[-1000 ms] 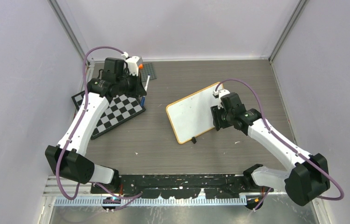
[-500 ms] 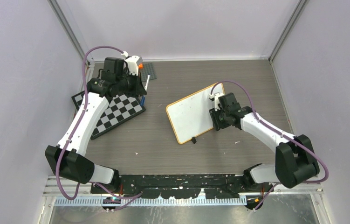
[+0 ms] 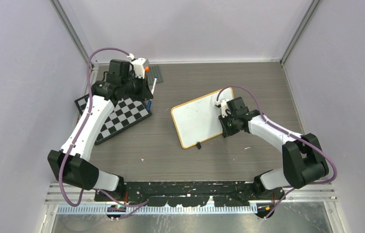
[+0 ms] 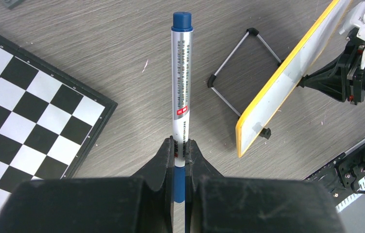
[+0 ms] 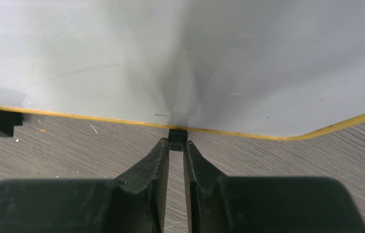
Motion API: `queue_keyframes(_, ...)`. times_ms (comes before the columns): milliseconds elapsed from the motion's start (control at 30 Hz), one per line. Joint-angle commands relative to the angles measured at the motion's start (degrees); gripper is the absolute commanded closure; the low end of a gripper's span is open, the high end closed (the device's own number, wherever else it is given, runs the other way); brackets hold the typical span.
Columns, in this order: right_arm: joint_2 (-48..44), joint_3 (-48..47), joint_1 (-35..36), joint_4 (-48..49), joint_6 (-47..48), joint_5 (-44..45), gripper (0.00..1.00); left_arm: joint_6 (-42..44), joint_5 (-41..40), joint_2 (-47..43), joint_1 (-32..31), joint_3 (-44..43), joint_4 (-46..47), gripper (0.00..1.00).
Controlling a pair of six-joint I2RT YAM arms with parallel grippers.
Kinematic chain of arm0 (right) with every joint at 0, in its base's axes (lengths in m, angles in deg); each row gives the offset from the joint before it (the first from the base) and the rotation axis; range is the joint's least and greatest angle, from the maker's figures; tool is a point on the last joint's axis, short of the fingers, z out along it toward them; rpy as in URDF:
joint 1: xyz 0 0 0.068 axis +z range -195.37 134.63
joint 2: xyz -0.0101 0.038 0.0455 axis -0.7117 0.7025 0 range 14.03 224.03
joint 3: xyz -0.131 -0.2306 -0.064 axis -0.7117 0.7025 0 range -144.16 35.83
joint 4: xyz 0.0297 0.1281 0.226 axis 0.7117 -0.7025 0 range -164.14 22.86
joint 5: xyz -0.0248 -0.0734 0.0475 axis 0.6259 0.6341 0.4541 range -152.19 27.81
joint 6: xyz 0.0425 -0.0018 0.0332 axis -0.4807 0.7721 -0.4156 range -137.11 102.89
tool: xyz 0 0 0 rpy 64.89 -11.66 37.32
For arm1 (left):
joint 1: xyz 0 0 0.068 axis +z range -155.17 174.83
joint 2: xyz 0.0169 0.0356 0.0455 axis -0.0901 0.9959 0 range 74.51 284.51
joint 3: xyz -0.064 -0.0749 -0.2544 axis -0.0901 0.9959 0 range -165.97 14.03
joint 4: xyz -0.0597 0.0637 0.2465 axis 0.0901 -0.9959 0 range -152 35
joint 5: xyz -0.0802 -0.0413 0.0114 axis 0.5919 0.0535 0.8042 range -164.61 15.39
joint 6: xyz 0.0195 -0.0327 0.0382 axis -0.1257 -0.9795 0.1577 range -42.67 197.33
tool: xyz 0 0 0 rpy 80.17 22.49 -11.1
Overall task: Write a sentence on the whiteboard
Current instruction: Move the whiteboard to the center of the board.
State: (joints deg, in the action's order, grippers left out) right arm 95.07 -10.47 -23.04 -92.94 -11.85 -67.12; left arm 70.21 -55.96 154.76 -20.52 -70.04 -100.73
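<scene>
The whiteboard (image 3: 197, 119) is blank, writing outstanding; left jaws clamp the marker (image 4: 181, 73), right jaws pinch the board's foot (image 5: 178, 135).

We see white shells on the long links of the left arm (image 3: 85, 128) and right arm (image 3: 272, 133), with bulky black joint housings. A purple cable (image 3: 105, 49) runs along each. The left gripper (image 4: 180, 142) and right gripper (image 5: 176, 143) have matte black, wedge-shaped, lightly scuffed fingers.

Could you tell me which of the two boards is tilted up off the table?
The whiteboard, plain with a yellow rim, held by the right gripper; the checkered board lies flat.
</scene>
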Motion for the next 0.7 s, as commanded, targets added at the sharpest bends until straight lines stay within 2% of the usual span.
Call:
queue_keyframes(0, -1.0, -0.6, 0.4, -1.9, 3.2, -5.2, 0.81, -0.3, 1.0, 0.2, 0.3, -2.4, 1.5, 1.0)
queue_keyframes(200, -2.7, 1.2, 0.5, -1.8, 6.1, -5.8, 0.96, -0.4, 1.3, 0.5, 0.3, -2.2, 1.2, 1.0)
queue_keyframes(267, -3.5, 1.9, 0.7, -1.6, 6.7, -5.6, 0.97, -0.4, 1.5, 0.5, 0.3, -2.2, 1.2, 1.0)
queue_keyframes(300, -3.6, 2.1, 0.8, -1.3, 6.4, -4.5, 0.93, -0.4, 1.6, 0.6, 0.3, -2.2, 1.3, 1.0)
queue_keyframes(400, -3.4, 1.3, 0.8, -0.7, 3.4, -0.3, 0.68, -0.7, 1.7, 0.6, 0.3, -2.2, 1.3, 1.0)
queue_keyframes(500, -4.3, 1.5, 0.9, 1.0, 0.9, 1.1, 0.53, -1.0, 1.8, 0.7, 0.3, -2.2, 1.4, 1.0)
queue_keyframes(667, -4.7, 3.3, 0.9, 8.8, -0.7, 3.2, 0.5, -1.0, 1.6, 0.8, 0.3, -2.2, 1.6, 1.0)
